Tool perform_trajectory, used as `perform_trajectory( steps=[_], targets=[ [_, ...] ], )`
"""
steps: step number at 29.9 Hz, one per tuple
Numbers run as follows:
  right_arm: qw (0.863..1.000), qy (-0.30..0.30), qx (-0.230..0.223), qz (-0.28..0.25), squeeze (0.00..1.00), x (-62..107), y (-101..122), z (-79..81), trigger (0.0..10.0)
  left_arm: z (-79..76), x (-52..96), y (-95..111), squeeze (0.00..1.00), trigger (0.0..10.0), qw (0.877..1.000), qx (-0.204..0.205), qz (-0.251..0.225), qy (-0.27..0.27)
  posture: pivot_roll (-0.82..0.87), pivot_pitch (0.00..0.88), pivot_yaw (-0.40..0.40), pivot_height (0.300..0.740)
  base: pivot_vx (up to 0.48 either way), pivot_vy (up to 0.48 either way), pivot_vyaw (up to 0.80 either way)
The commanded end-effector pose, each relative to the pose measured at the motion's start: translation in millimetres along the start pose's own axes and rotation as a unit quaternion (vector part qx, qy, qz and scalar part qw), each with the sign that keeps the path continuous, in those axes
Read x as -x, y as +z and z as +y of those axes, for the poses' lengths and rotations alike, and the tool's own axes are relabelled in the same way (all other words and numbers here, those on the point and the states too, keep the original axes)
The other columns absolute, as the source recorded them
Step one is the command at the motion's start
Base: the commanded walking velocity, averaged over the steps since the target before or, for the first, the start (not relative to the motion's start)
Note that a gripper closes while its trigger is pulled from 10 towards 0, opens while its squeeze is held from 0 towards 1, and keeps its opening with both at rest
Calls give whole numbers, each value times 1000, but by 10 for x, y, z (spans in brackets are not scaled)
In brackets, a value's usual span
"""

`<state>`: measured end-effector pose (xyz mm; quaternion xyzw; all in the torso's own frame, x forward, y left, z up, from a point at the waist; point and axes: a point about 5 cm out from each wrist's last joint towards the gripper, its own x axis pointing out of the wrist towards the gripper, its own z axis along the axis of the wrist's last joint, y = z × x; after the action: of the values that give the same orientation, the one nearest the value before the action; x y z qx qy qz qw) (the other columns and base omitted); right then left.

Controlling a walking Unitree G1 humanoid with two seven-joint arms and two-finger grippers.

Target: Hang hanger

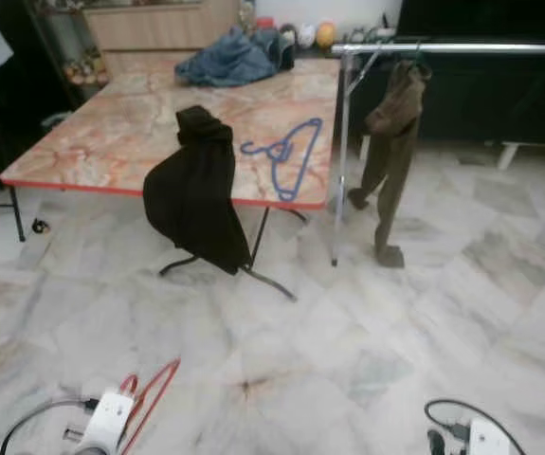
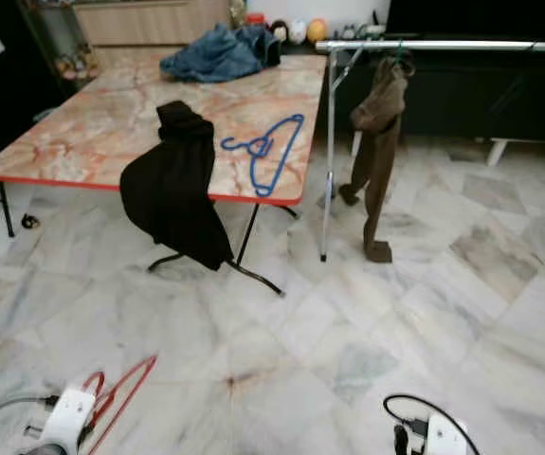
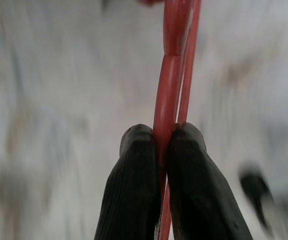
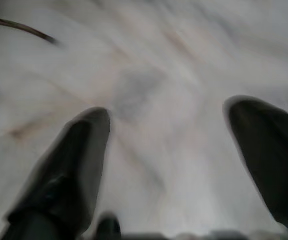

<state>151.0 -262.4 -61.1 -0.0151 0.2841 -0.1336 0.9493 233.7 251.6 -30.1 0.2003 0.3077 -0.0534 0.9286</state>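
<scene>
the left pincer (image 3: 163, 145) is clenched on the red hanger (image 3: 171, 75), whose thin red bars are pinched between the two black fingers (image 3: 133, 180). in the head views that red hanger (image 1: 149, 393) is seen low at the robot's left, held well above the marble floor (image 1: 367, 332) beside the left wrist. the right pincer (image 4: 169, 150) is released, its fingers spread wide over the blurred pale floor, low at the robot's right.

further out, a marble-patterned tabletop (image 1: 101, 133) with a red edge is seen ahead. a black garment (image 1: 194, 194) is draped over its near edge and hangs down toward the floor. just beside it, a blue hanger (image 1: 286, 156) is laid flat on the tabletop near the right corner. at the far end a heap of blue denim clothes (image 1: 234, 57) is piled.

to the right of the tabletop a metal clothes rail (image 1: 452, 47) is stood, its upright post just beside the tabletop's corner. a brown garment (image 1: 393, 152) is hung from the rail near that post, its lower end reaching down to the floor.
</scene>
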Motion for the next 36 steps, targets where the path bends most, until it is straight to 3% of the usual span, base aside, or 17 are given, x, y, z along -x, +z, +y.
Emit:
perform_trajectory(
  steps=[1, 9, 11, 15, 16, 17, 19, 20, 22, 23, 24, 25, 26, 27, 30, 32, 36],
  targets=[
    [998, 27, 37, -49, 0, 16, 104, 22, 10000, 108, -34, 264, 0, 10000, 997, -42, -63, -8, -18, 0, 52, 740, 0, 0, 0],
    [984, 63, 13, -165, 0, 78, 371, 263, 10000, -73, -34, 686, 0, 10000, 980, -47, -189, -43, -40, 0, 57, 740, 0, 0, 0],
    [975, 105, 38, -190, 0, 107, 463, 360, 10000, -175, 18, 790, 0, 10000, 964, -112, -223, -90, -42, 0, 56, 740, 0, 0, 0],
    [952, 180, 120, -218, 0, 147, 608, 436, 10000, -262, 65, 913, 0, 10000, 948, -141, -244, -150, -39, 0, 50, 740, 0, 0, 0],
    [944, 215, 127, -216, 0, 156, 649, 453, 10000, -308, 90, 977, 0, 10000, 934, -173, -253, -181, -42, 0, 48, 740, 0, 0, 0],
    [944, 215, 127, -216, 0, 156, 649, 453, 10000, -308, 90, 977, 0, 10000, 934, -173, -253, -181, -42, 0, 48, 740, 0, 0, 0],
    [926, 268, 150, -220, 0, 189, 743, 474, 10000, -380, 129, 1065, 0, 10000, 914, -217, -268, -215, -36, 0, 43, 740, 0, 0, 0],
    [904, 314, 171, -234, 0, 232, 892, 506, 10000, -467, 177, 1156, 0, 10000, 892, -249, -283, -251, -36, 0, 40, 740, 0, 0, 0],
    [897, 327, 177, -239, 0, 249, 943, 519, 10000, -497, 194, 1181, 0, 10000, 884, -260, -288, -262, -35, 0, 39, 740, 0, 0, 0],
    [875, 367, 195, -248, 0, 308, 1067, 578, 10000, -580, 236, 1215, 0, 10000, 864, -287, -293, -291, -35, 0, 37, 740, 0, 0, 0],
    [875, 367, 195, -248, 0, 308, 1067, 578, 10000, -580, 236, 1215, 0, 10000, 864, -287, -293, -291, -35, 0, 37, 740, 0, 0, 0],
    [856, 398, 211, -254, 0, 355, 1147, 634, 10000, -647, 263, 1229, 0, 10000, 850, -304, -294, -314, -39, 0, 35, 740, 0, 0, 0],
    [826, 442, 235, -258, 0, 441, 1258, 728, 10000, -741, 308, 1243, 0, 10000, 830, -325, -291, -347, -43, 0, 36, 740, 0, 0, 0],
    [826, 442, 235, -258, 0, 441, 1258, 728, 10000, -741, 308, 1243, 0, 10000, 830, -325, -291, -347, -43, 0, 36, 740, 0, 0, 0],
    [774, 523, 252, -253, 0, 613, 1417, 958, 10000, -852, 363, 1294, 0, 10000, 792, -383, -282, -382, -41, 0, 31, 740, 0, 0, 0],
    [755, 554, 252, -246, 0, 671, 1451, 1048, 10000, -868, 371, 1334, 0, 10000, 782, -397, -279, -390, -36, 0, 31, 740, 0, 0, 0],
    [741, 579, 245, -235, 0, 701, 1477, 1143, 10000, -880, 379, 1358, 0, 10000, 770, -416, -273, -398, -35, 0, 30, 740, 0, 0, 0]
  ],
)
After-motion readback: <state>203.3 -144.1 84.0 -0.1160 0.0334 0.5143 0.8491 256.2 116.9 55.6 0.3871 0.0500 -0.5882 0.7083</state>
